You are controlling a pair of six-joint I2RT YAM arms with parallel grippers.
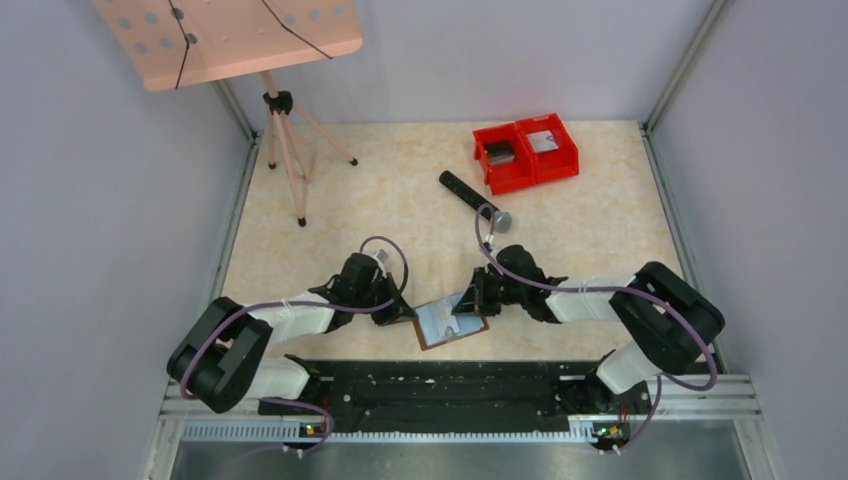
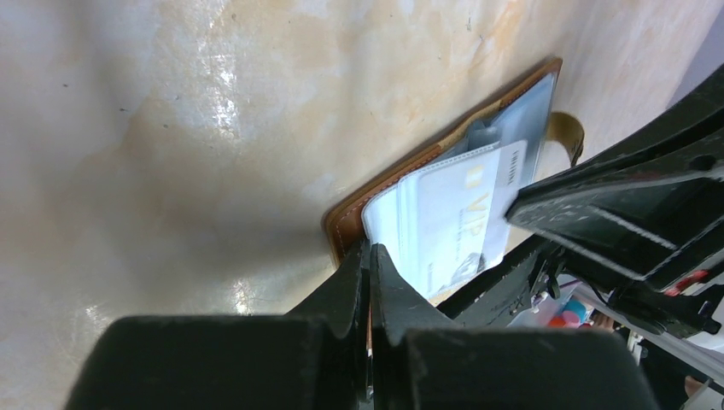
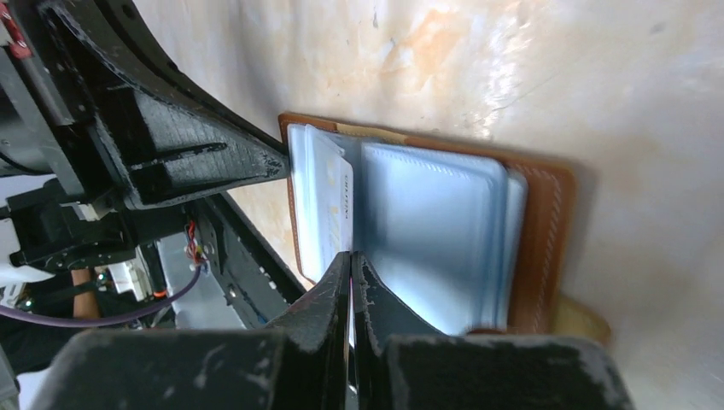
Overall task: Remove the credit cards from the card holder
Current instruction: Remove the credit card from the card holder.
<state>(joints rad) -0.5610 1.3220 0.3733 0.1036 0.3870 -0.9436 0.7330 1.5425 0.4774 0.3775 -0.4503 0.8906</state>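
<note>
The brown leather card holder [image 1: 450, 322] lies open on the table near the front edge, between both grippers, with its grey-blue pockets [image 3: 435, 231] facing up. A white credit card [image 2: 452, 222] marked VIP shows in the pockets. My left gripper [image 1: 408, 312] is shut, its tips [image 2: 370, 249] pinching the holder's brown left edge [image 2: 350, 218]. My right gripper [image 1: 470, 303] is shut too. Its tips [image 3: 351, 254] meet at the card's printed edge [image 3: 329, 205], beside the pocket stack, with a thin pale sliver between them. The holder's brown tab [image 2: 568, 132] pokes out at the right side.
Red twin bins [image 1: 525, 150] stand at the back right, and a black cylinder [image 1: 470, 195] lies in front of them. A tripod stand [image 1: 290, 150] holding a pink perforated board [image 1: 230, 35] is at the back left. A black rail [image 1: 440, 385] runs along the near edge, and walls close in both sides.
</note>
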